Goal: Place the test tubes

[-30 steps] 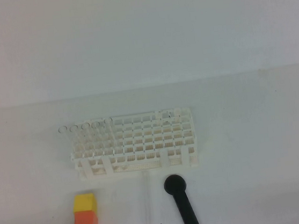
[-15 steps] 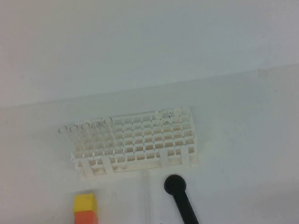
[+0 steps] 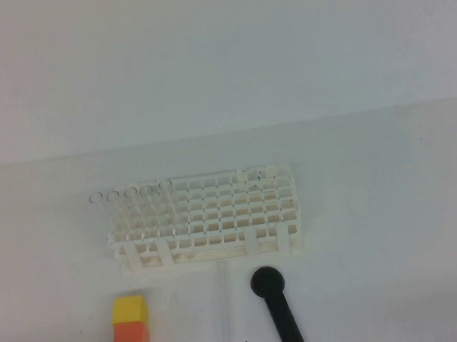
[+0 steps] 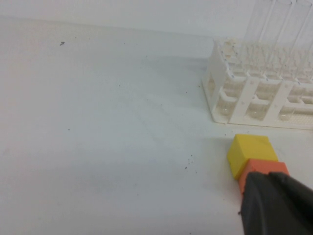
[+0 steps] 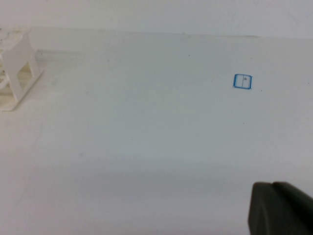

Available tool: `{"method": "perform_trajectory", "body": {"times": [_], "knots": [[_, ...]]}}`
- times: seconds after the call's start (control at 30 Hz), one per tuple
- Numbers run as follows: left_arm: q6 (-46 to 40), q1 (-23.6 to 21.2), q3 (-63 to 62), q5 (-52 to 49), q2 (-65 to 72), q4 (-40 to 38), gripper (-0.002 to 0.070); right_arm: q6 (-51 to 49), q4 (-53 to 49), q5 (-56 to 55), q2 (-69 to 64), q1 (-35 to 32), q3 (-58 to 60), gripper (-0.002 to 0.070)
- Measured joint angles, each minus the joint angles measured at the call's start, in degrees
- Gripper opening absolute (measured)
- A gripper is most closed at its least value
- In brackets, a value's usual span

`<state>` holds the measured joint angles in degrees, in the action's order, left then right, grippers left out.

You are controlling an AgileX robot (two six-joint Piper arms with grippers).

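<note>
While test tubes point(image 3: 128, 196) stand far-left in the rack point(image 3: 218, 222), the left end effector point(image 4: 276, 203) sits by the yellow-orange block point(image 4: 252, 156), the right end effector point(image 5: 281, 208) over the desk point(image 5: 146, 147); I cannot tell either's state.

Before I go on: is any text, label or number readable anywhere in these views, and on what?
No readable text anywhere.
Blue square mark on the table: tiny marks inside, too small to read.
Rack, yellow and orange block, black tool: no markings visible.
Left gripper beside the block, right gripper above the table: no labels show.
</note>
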<state>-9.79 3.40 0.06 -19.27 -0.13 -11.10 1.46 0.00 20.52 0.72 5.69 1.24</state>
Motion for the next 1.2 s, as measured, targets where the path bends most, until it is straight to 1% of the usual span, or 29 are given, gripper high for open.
{"method": "perform_trajectory", "body": {"times": [0.5,0.57,0.63,0.7,0.8,0.9,1.07,1.2], "knots": [[0.0,0.0,0.0,0.1,0.0,0.1,-0.0001,0.0,0.0,0.0,0.0,0.0,0.0,-0.0001],[0.0,0.0,0.0,1.6,0.0,0.1,-0.0001,0.0,0.0,-0.2,0.0,0.0,0.0,-0.0001],[0.0,0.0,0.0,5.5,0.0,0.1,-0.0001,0.0,0.4,-1.5,0.0,0.0,0.1,-0.0001],[0.0,0.0,0.0,12.2,0.0,0.0,-0.0001,0.0,0.4,-5.1,0.0,0.0,0.4,-0.0001],[0.0,0.0,0.0,23.6,0.0,-1.1,-0.0001,0.0,0.5,-13.3,0.0,0.0,0.5,-0.0001],[0.0,0.0,0.0,30.3,0.0,-1.5,-0.0001,0.0,0.6,-21.6,0.0,0.0,0.5,-0.0001],[0.0,0.0,0.0,31.8,0.0,-1.5,-0.0001,0.0,0.6,-31.8,0.0,0.0,0.5,-0.0001],[0.0,0.0,0.0,32.6,0.0,-1.5,-0.0001,0.2,0.6,-33.9,0.0,0.0,0.5,-0.0001]]}}
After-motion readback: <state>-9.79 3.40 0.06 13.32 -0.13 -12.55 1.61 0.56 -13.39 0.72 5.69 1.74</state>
